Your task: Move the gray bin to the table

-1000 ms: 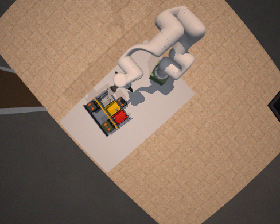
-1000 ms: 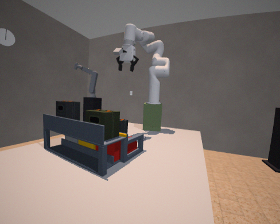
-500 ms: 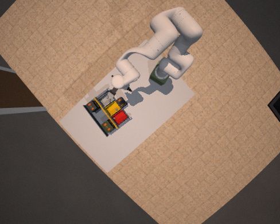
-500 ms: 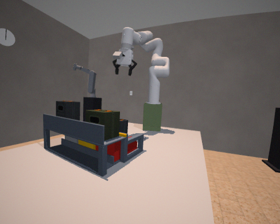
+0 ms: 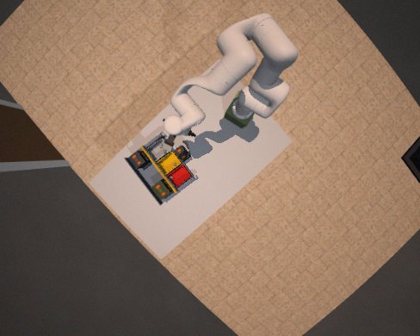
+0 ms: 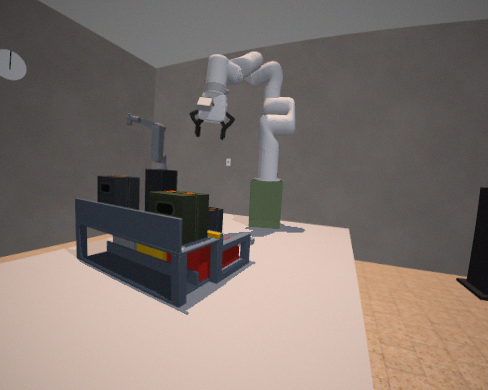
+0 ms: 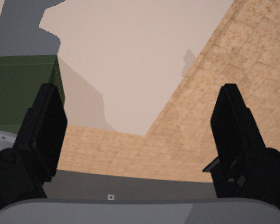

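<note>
Pincer (image 5: 179, 139) (image 6: 210, 136) (image 7: 139, 102) spread wide, above shelf (image 6: 129, 220); gray bin (image 5: 160, 149) on shelf; writing unreadable.

On my shelf (image 5: 149, 189) (image 6: 129, 218), one yellow bin (image 5: 169, 163), one red bin (image 5: 180, 175) and one gray bin (image 5: 157, 147); around them, apparently three dark, orange-marked boxes (image 5: 138, 159) (image 6: 180, 212).
</note>
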You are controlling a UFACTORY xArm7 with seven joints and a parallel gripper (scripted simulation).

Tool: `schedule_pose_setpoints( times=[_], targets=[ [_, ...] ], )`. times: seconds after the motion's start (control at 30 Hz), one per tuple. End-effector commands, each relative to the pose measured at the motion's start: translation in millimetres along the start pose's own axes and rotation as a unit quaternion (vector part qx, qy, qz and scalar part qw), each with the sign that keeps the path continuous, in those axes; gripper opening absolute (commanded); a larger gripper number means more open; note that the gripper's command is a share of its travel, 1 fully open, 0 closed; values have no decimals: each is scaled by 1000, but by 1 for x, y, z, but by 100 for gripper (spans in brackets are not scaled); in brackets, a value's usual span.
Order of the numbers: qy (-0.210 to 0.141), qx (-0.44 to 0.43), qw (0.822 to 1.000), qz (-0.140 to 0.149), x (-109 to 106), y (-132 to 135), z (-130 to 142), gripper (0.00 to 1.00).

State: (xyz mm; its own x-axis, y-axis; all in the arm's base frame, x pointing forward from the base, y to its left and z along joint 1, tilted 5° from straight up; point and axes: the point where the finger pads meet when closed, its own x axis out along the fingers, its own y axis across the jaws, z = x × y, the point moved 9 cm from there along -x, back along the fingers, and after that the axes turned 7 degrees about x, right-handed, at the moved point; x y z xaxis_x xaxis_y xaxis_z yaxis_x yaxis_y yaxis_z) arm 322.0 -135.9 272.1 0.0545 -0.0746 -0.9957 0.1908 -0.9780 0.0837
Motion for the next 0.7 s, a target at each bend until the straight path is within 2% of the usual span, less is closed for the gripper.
schedule_pose_setpoints(
  times=[0.0,0.4,0.57,0.67],
  targets=[
    [10,-115,993,-5,37,12,-21,100],
    [10,-115,993,-5,37,12,-21,100],
    [19,-236,972,-7,75,23,-41,100],
    [19,-236,972,-7,75,23,-41,100]
  ],
)
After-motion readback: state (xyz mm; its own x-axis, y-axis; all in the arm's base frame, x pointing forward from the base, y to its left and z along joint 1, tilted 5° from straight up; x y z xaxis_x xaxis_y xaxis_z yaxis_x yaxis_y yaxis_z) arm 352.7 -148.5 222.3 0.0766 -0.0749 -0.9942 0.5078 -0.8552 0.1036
